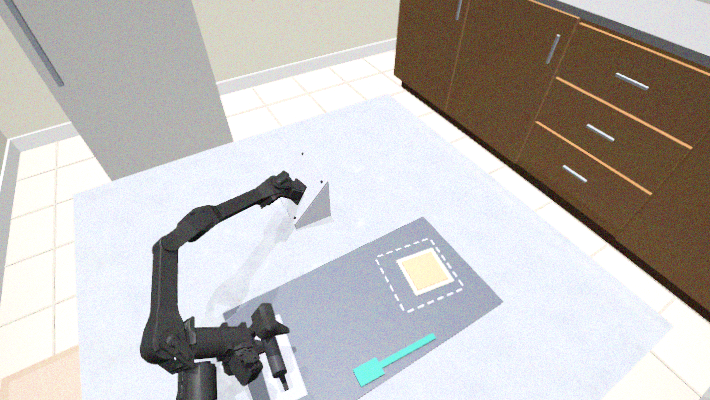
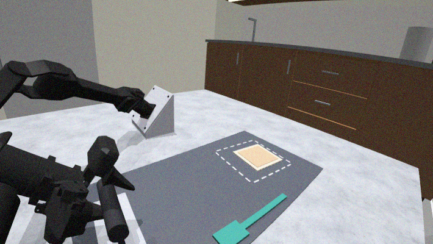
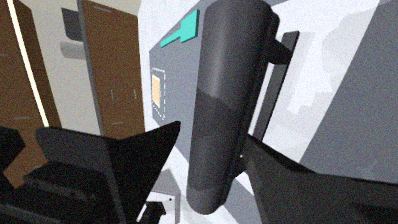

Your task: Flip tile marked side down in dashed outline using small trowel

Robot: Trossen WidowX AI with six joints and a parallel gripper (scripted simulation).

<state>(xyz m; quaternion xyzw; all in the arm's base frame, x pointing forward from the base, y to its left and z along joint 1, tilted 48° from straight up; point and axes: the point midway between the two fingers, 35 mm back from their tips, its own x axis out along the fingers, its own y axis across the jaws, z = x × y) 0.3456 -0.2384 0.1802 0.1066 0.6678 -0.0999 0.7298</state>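
The trowel has a black handle (image 1: 274,357) (image 2: 110,199) (image 3: 227,75) and a white flat blade (image 1: 296,372) (image 2: 129,213). The blade is over the near left part of the mat; whether it lies fully flat cannot be told. My gripper (image 1: 275,343) (image 2: 118,199) (image 3: 209,130) is open, its fingers on either side of the handle. A gap shows by the left finger in the wrist view. The tile (image 1: 426,270) (image 2: 257,155) (image 3: 156,91) lies flat inside the dashed outline (image 1: 410,311) (image 2: 255,182), tan face with pale border up. Its underside is hidden.
The grey mat (image 1: 325,310) (image 2: 183,183) lies on the pale table (image 1: 525,280) (image 2: 366,183). A teal paddle-shaped tool (image 1: 370,372) (image 2: 232,233) (image 3: 190,27) lies at the mat's near edge. A white wedge block (image 1: 317,205) (image 2: 163,119) carries the arm's mount beyond the mat.
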